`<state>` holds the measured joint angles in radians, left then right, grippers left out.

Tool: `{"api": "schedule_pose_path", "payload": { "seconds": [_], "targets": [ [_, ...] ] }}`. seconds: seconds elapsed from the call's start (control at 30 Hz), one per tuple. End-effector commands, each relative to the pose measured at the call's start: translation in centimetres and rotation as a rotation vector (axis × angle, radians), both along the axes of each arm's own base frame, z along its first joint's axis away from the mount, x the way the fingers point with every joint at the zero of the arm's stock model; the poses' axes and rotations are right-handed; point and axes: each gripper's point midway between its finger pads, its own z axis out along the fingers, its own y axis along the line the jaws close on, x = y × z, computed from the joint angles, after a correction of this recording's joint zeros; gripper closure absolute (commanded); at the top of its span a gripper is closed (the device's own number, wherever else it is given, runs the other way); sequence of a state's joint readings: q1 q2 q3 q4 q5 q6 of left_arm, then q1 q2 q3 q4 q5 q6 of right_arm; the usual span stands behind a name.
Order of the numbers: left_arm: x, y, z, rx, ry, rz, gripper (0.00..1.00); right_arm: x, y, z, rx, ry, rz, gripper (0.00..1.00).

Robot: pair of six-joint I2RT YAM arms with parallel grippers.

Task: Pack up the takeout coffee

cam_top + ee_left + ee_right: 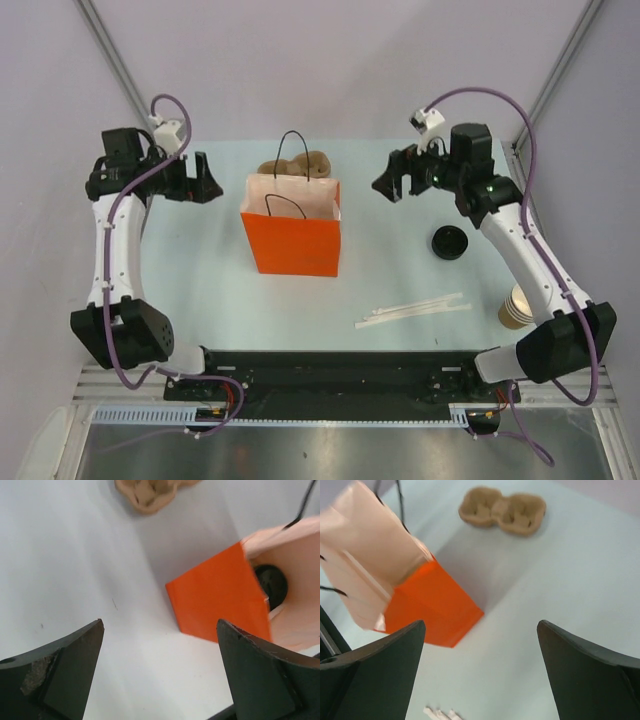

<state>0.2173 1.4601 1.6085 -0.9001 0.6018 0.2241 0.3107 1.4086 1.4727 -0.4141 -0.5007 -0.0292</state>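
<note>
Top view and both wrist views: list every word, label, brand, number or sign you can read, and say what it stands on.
No text can be read in any view.
orange bag: plain faces, no print.
stack of paper cups: no print visible.
loose black lid: any embossing is too small to tell.
cup carrier: bare.
takeout coffee inside the bag: only its black lid shows, no legible lettering.

Orange bag (292,245), black-lidded takeout coffee (271,584)
</note>
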Motion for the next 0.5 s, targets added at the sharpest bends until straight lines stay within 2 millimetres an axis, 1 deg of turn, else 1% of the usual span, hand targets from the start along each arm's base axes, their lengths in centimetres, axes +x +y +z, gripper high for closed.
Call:
{"api": "schedule_pose_path", "payload": {
  "seconds": [0.0, 0.03, 0.07, 0.1, 0.13, 0.17, 0.2, 0.23, 0.3, 0.33, 0.4, 0.47],
  "targets": [
    [-2.5, 0.9, -4.5, 0.084, 0.094, -0.006, 0.00, -2.2, -2.5, -3.1, -0.042, 0.058, -0.047, 0.00],
    [-3.3, 1.0, -6.3, 0.092, 0.129, -0.010, 0.01, -2.6, -2.9, -3.7, -0.051, 0.068, -0.056, 0.00],
    [-3.6, 1.0, -7.0, 0.101, 0.139, -0.008, 0.01, -3.2, -3.4, -5.7, -0.067, 0.111, -0.058, 0.00],
    [-4.1, 1.1, -7.3, 0.109, 0.141, -0.004, 0.00, -3.6, -4.0, -5.8, -0.071, 0.110, -0.073, 0.00],
    [-4.6, 1.0, -8.8, 0.114, 0.168, -0.012, 0.00, -3.8, -4.5, -6.5, -0.075, 0.127, -0.087, 0.00],
    [-4.9, 1.2, -9.4, 0.119, 0.179, -0.008, 0.01, -4.3, -4.7, -7.7, -0.079, 0.156, -0.091, 0.01],
    [-5.1, 1.3, -9.8, 0.131, 0.177, -0.005, 0.01, -4.6, -5.2, -7.8, -0.078, 0.155, -0.100, 0.00],
    [-5.6, 1.3, -10.8, 0.136, 0.199, -0.010, 0.01, -4.8, -5.4, -8.1, -0.081, 0.161, -0.108, 0.00],
    [-5.8, 1.5, -11.2, 0.155, 0.195, -0.006, 0.00, -5.3, -5.8, -9.0, -0.082, 0.178, -0.120, 0.00],
    [-6.0, 1.6, -11.7, 0.160, 0.200, -0.006, 0.01, -5.4, -6.0, -9.1, -0.085, 0.173, -0.126, 0.00],
    [-5.6, 1.9, -11.5, 0.174, 0.181, 0.003, 0.00, -5.4, -6.2, -9.2, -0.086, 0.173, -0.134, 0.00],
    [-5.0, 2.1, -10.9, 0.177, 0.172, 0.018, 0.00, -4.8, -6.5, -8.7, -0.071, 0.154, -0.152, 0.00]
  ]
}}
